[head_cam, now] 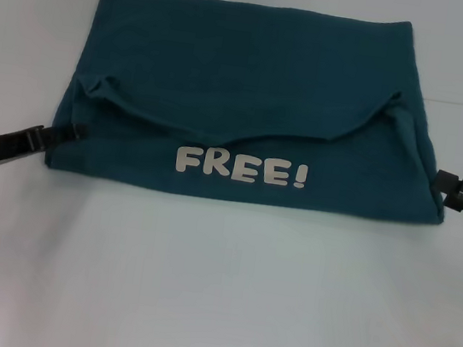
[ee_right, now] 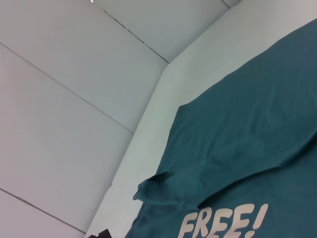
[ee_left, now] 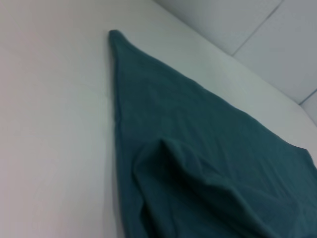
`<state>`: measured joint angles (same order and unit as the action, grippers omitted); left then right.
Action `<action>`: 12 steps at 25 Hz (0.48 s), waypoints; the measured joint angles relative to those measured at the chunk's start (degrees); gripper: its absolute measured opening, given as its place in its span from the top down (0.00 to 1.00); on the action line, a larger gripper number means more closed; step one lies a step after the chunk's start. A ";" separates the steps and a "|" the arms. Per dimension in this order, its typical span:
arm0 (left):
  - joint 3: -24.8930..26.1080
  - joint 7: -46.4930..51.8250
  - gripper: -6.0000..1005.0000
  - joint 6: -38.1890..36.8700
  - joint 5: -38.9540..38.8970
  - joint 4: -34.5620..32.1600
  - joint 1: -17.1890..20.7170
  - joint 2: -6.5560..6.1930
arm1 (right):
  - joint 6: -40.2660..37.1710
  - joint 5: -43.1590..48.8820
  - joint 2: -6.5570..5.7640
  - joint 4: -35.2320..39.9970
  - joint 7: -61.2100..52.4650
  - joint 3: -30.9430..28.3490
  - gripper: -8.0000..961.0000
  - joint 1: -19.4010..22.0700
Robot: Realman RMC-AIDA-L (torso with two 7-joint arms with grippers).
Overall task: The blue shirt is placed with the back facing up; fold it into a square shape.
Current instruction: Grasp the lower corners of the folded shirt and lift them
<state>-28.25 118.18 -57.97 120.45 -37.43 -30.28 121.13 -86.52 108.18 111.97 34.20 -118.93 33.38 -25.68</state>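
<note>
We seem to be in a lab-like test space: a plain white table backed by bare white panelled walls with thin seams.

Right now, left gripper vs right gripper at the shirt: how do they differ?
The left gripper hovers open over the left edge of the dark teal-blue cotton T-shirt near a puckered fold; the right gripper sits just off the right edge, and contact there is unclear. The left one angles up toward the cloth; the right one lies nearly level. The left one is low over the white table and the right one higher up, both in line with the white "FREE!" lettering.
</note>
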 joint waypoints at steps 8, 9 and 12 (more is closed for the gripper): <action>-2.54 -0.26 0.08 2.62 0.00 0.82 -0.26 0.45 | 1.18 0.00 0.06 -1.01 0.57 -0.06 0.08 -0.12; -3.17 -0.26 0.08 3.10 0.00 0.84 -0.32 0.51 | 1.25 0.00 0.09 -1.28 0.75 -0.07 0.08 -0.13; -4.60 -0.25 0.09 5.08 -0.01 1.60 -0.97 0.61 | 1.33 0.00 0.09 -1.46 0.87 -0.08 0.08 -0.14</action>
<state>-32.85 117.92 -52.89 120.45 -35.83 -31.25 121.74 -85.19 108.18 112.06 32.74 -118.05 33.31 -25.82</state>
